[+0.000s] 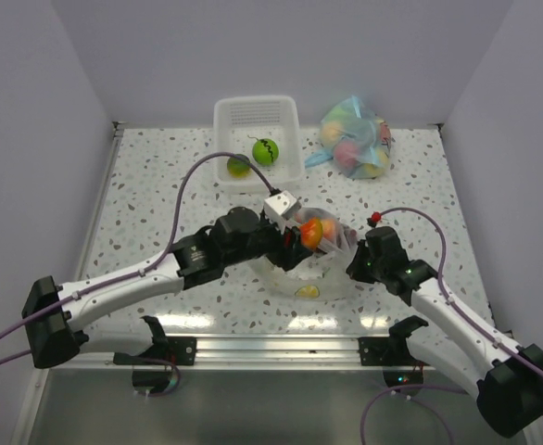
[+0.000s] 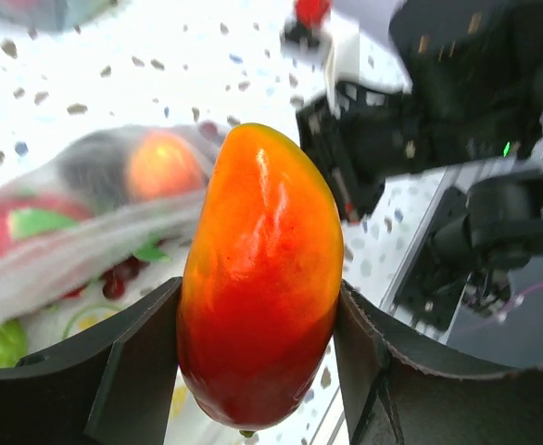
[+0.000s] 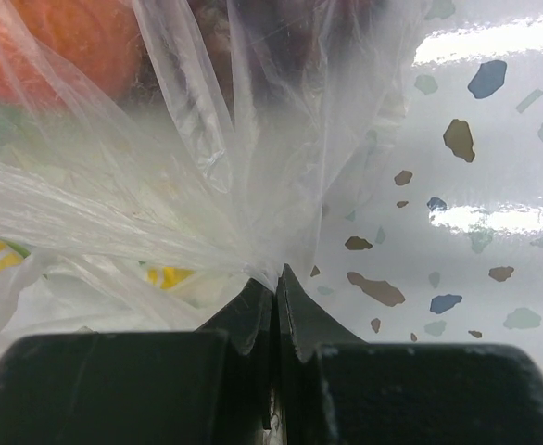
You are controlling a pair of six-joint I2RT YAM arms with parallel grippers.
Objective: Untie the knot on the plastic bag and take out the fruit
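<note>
The clear plastic bag (image 1: 320,271) lay on the speckled worktop (image 1: 160,185), in front of the white basket (image 1: 225,116) and only slightly apart from it. The left fingers (image 2: 151,343) were clamped on an orange-red fruit (image 2: 260,278), one dark pad against each side. The fruit stood upright between them with its lower tip hanging free. From above, this fruit (image 1: 311,232) sat over the edge of the bag nearest the basket.

The right fingers (image 3: 276,301) were pressed together on a gathered fold of the bag's thin film (image 3: 207,185), with no gap between them. They gripped the side of the bag to the right of the basket's line. The pinched plastic fanned out in creases from that point.

More fruit showed through the film. There was a round orange piece (image 2: 160,165), something red and green beside it, and a yellow citrus slice (image 1: 307,291) at the part of the bag farthest from the basket.

A green fruit with a dark squiggle (image 1: 265,151) lay in the basket. A second green fruit (image 1: 239,166) sat at the basket's front left corner, partly crossed by the left arm's cable. I could not tell whether it lay inside the rim. A blue-tinted bag (image 1: 355,139) of pastel pieces rested just right of the basket.
</note>
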